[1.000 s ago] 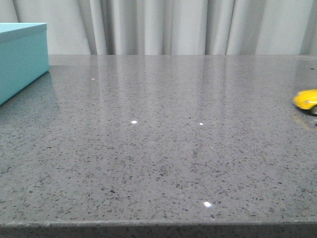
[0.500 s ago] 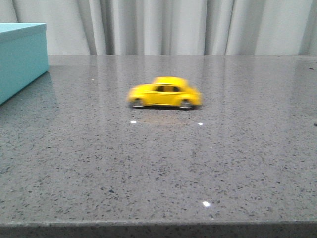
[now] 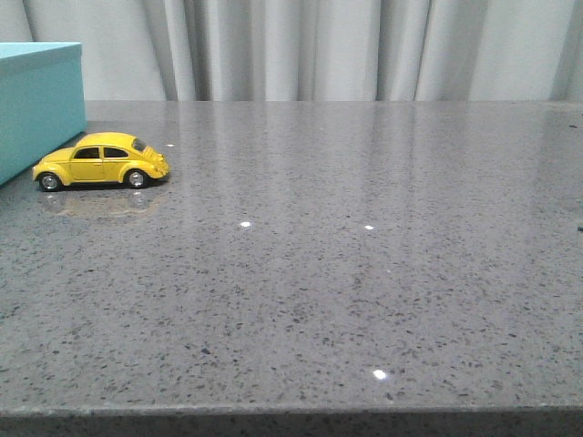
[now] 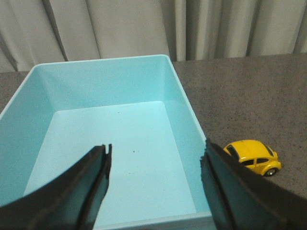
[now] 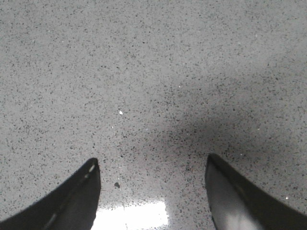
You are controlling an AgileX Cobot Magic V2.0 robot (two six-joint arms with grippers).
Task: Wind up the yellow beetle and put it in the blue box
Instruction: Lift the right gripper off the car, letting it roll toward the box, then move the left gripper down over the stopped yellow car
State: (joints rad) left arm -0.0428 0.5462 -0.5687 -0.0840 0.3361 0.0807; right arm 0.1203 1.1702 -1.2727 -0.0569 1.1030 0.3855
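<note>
The yellow beetle [image 3: 101,160] stands on its wheels on the grey table at the far left, right next to the side wall of the blue box [image 3: 38,105]. In the left wrist view the box [image 4: 177,91] is open and empty, with the beetle [image 4: 253,156] just outside its wall. My left gripper [image 4: 156,149] hangs open and empty above the box's inside. My right gripper [image 5: 152,164] is open and empty over bare table. Neither gripper shows in the front view.
The grey speckled tabletop [image 3: 346,264] runs from the front edge to pale curtains [image 3: 319,45] at the back. The box stands at the table's far left.
The beetle has rolled across the table from the right edge through the middle to the left and now stands beside the blue box.
</note>
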